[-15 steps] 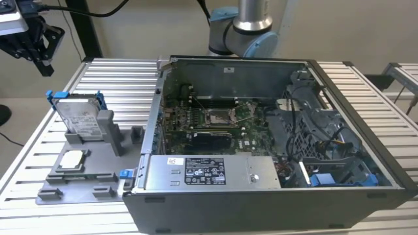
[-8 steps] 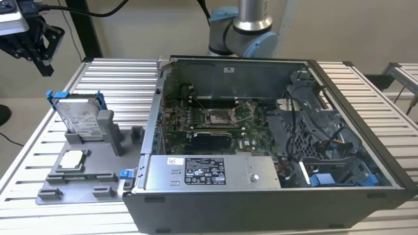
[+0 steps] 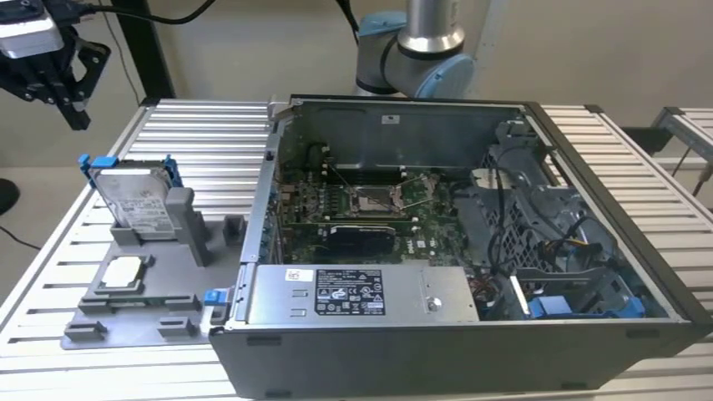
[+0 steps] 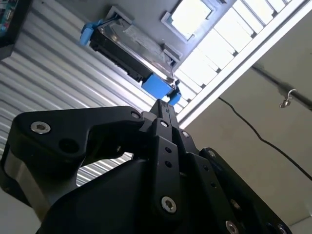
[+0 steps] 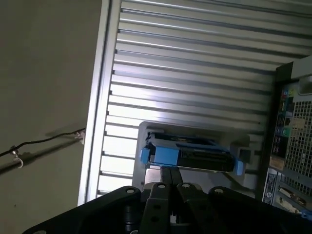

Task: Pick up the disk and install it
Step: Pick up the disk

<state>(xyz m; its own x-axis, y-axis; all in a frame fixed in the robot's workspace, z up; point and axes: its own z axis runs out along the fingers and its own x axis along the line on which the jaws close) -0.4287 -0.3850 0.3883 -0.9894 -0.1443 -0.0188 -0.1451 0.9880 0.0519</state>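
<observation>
One ribbed aluminium table [image 3: 189, 134] carries everything, with a pale wall behind it and, in both wrist views, a bare floor [image 5: 44, 73] crossed by one thin black cable [image 5: 39, 144]. On the exterior view's clock face, the arm's base [image 3: 429, 50] rises at twelve o'clock, behind the table. One open computer case [image 3: 446, 334] takes the centre and the three o'clock side. Inside it lie one green motherboard [image 3: 323, 196] with one processor socket [image 3: 373, 199], one grey box with a white-and-black label [image 3: 351, 292] along the six o'clock wall, and a dark drive cage [image 3: 557, 251] with blue clips towards four o'clock. At eight o'clock from the case sits one grey fixture [image 3: 123, 313], beside the case but apart from it. Among the things it holds are one small square silver chip [image 3: 123, 274] lying flat in a recess, and the disk [image 3: 139, 196], standing upright on edge in a slot, label outward, framed by its blue bracket. The disk [image 4: 129, 48] [image 5: 187, 156] rests in that slot untouched. The gripper [image 3: 76, 117] hangs at ten o'clock, above the disk and well clear of it. In both wrist views its [image 4: 163, 105] [image 5: 169, 170] jaws look pressed together with nothing between them.
</observation>
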